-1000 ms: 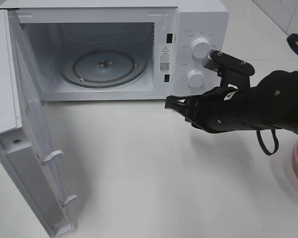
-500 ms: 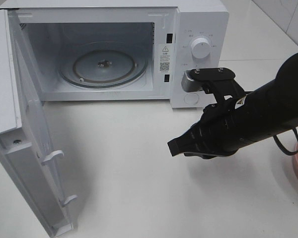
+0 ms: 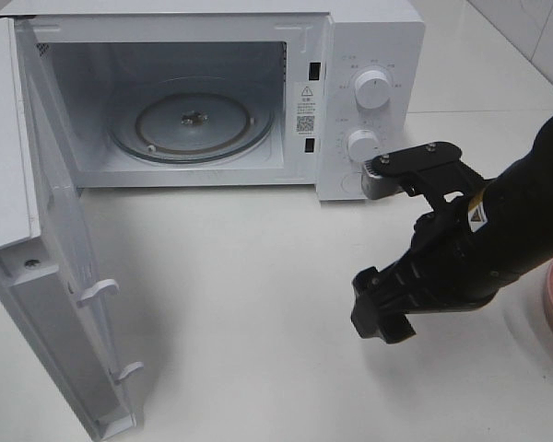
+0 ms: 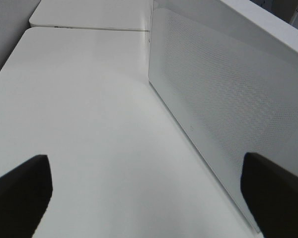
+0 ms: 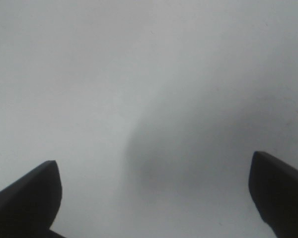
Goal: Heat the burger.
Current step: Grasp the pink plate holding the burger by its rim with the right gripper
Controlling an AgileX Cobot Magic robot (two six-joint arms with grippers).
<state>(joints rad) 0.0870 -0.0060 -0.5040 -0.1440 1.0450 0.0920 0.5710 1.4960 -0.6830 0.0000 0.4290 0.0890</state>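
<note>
Black right arm (image 3: 516, 221) slants down from the table's (image 3: 258, 304) right edge toward its middle, right gripper (image 3: 382, 313) spread wide, holding nothing, near the open microwave (image 3: 387, 37); the burger's place cannot be told.

Microwave cavity (image 3: 166, 64): standing open to the front, glass turntable (image 3: 192, 120) lying uncovered on its floor. Door (image 3: 64, 276): standing wide at the left, walling that side of the approach. Right gripper (image 3: 380, 318): hanging over the table (image 3: 240, 304), right of the opening, before the control panel (image 3: 387, 51).
</note>
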